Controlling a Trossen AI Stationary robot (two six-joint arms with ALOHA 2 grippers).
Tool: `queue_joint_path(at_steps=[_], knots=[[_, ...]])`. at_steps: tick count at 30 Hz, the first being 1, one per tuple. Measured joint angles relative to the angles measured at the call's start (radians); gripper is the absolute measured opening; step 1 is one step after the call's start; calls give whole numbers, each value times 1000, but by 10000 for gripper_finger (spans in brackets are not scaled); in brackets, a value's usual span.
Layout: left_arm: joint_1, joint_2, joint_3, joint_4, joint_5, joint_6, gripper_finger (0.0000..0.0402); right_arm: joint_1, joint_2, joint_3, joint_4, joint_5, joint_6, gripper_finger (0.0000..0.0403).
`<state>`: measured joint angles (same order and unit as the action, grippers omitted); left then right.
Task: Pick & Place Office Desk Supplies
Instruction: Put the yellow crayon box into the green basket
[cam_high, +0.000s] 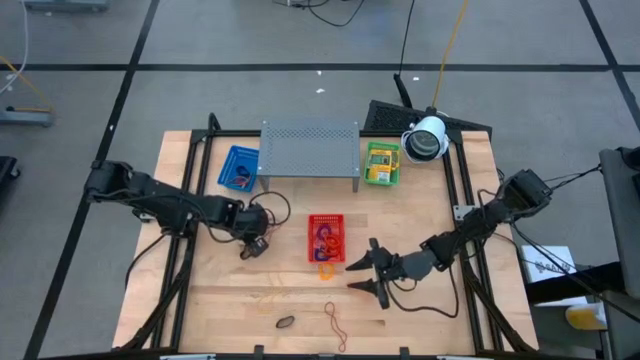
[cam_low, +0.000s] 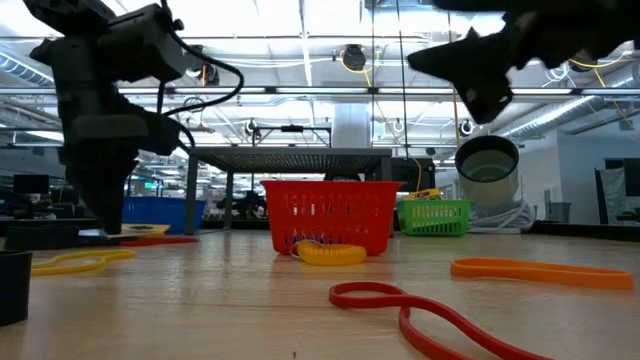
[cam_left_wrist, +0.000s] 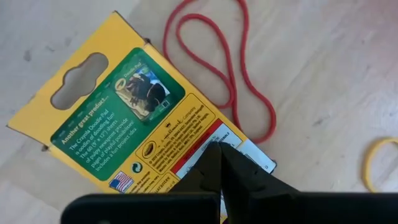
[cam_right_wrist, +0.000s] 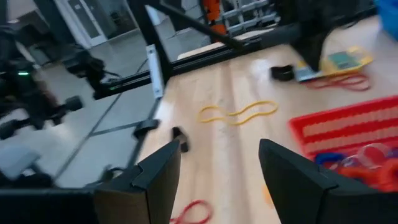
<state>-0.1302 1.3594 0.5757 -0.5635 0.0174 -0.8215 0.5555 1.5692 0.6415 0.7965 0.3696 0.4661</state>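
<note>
A: Item one, left gripper (cam_left_wrist: 217, 163). Fingers pressed together over the lower edge of the yellow-and-green packet (cam_left_wrist: 134, 118), which lies flat on the table (cam_high: 420, 320), off the red basket's (cam_high: 326, 238) left side. Whether the fingers have the card between them or only rest on it, I can't say.

B: How should the step go, in your view?

A: I'd want the edge of the card pinched firmly and lifted straight up, so the red rubber band (cam_left_wrist: 219, 68) looped just beside the packet is not dragged along. Then carry it level; a flat card can pivot in a narrow grip.

B: Pose of that arm?

A: Stretched in from the table's left edge toward the red basket, wrist tipped down steeply, fingers pointing at the board.

B: Item two?

A: Right gripper (cam_high: 368, 271). Jaws wide apart, nothing between them. It hangs above the table just off the red basket's lower right corner, arm reaching in low from the right side, fingers aimed toward the basket.

B: Other supplies?

A: A yellow band (cam_low: 332, 254) touching the red basket's front. Orange band (cam_low: 545, 271) and another red band (cam_low: 420, 315) lie nearer the table's front edge than the basket. More packets sit in the green basket (cam_high: 381, 163), beyond the red one.
</note>
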Motion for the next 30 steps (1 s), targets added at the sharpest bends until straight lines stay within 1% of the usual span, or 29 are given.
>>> queue_joint_path(at_steps=[4,8,13,19,26,30], knots=[[-30,0,-1,47,16,12,0,-30,0,0,-16,1,-7,208],[-45,2,-2,107,82,48,0,-36,0,0,-54,-3,-15,208],[-59,5,-4,178,128,72,0,-73,0,0,22,-7,-68,208],[-91,5,-6,244,189,107,0,-78,0,0,16,-34,-71,208],[-120,5,-5,359,197,112,0,-78,0,0,13,-34,-89,208],[-121,4,-4,386,195,123,0,-86,0,0,23,-34,-90,208]])
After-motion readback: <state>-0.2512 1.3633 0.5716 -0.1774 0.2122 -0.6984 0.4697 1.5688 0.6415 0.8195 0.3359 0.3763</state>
